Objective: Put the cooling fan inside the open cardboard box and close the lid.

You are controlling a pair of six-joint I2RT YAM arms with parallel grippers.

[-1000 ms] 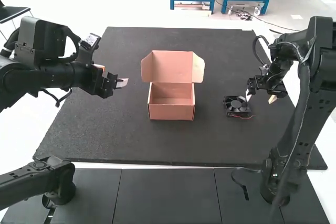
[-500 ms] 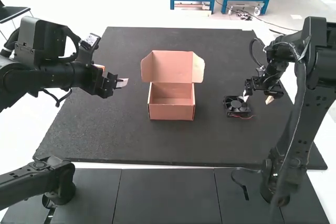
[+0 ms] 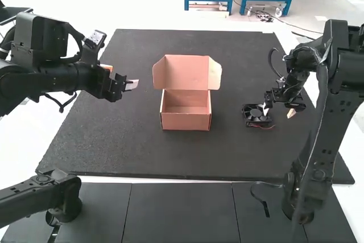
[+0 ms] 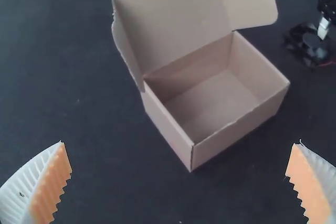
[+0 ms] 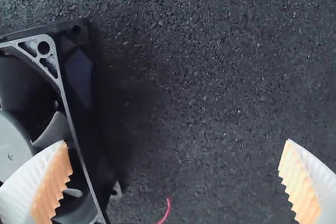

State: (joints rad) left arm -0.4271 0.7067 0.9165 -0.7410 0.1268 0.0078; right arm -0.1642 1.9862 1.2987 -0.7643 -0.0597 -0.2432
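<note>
Right now the right gripper (image 3: 278, 110) is hanging spread wide. The cooling fan (image 3: 257, 114) is lying partly beneath one finger.

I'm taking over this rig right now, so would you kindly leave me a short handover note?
Left gripper: jaws open, holding nothing, above the mat to the left of the box.
Right gripper: jaws open, low over the fan, one finger above the fan's edge, the other over bare mat; no grip yet.
Box: upright mid-mat, empty, lid standing open at the back.
Fan: flat on the mat, right of the box, apart from it.
Done: nothing yet.
Left: grasp the fan, put it in the box, close the lid.
</note>
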